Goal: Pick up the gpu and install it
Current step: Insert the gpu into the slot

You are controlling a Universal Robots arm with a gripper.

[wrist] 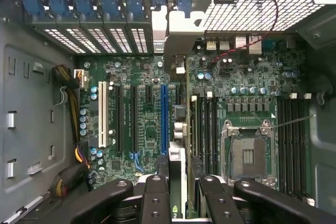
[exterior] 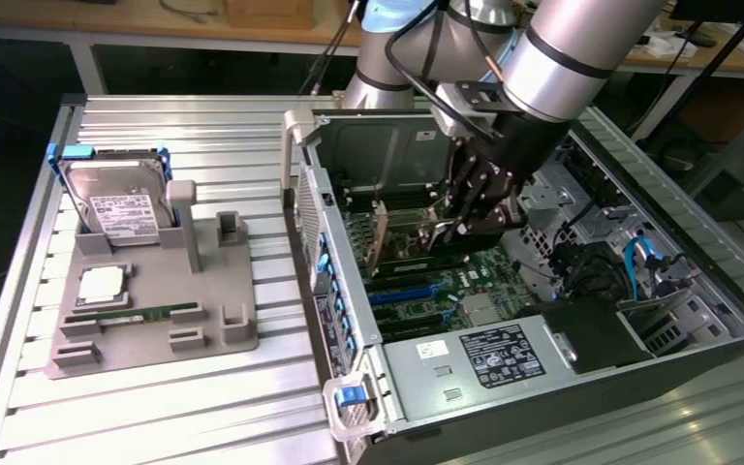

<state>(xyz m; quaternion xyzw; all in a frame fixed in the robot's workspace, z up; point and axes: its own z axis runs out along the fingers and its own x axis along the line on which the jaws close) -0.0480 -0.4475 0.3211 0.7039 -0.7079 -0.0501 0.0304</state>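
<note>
I see my black gripper [wrist: 181, 203], fingers [wrist: 155, 198] pinching the thin, silver-bracketed gpu [wrist: 177, 163] edge-on over the green motherboard [wrist: 147, 119], three o'clock from the grey plastic tray [exterior: 217, 325].

the hard drive label [exterior: 124, 215] and power supply label [exterior: 502, 352] are illegible.

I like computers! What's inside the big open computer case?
A green circuit board with long slots, one blue slot, and a square silver processor socket. The black gripper holds the thin gpu card edge-on, hiding whatever lies beneath it.
</note>
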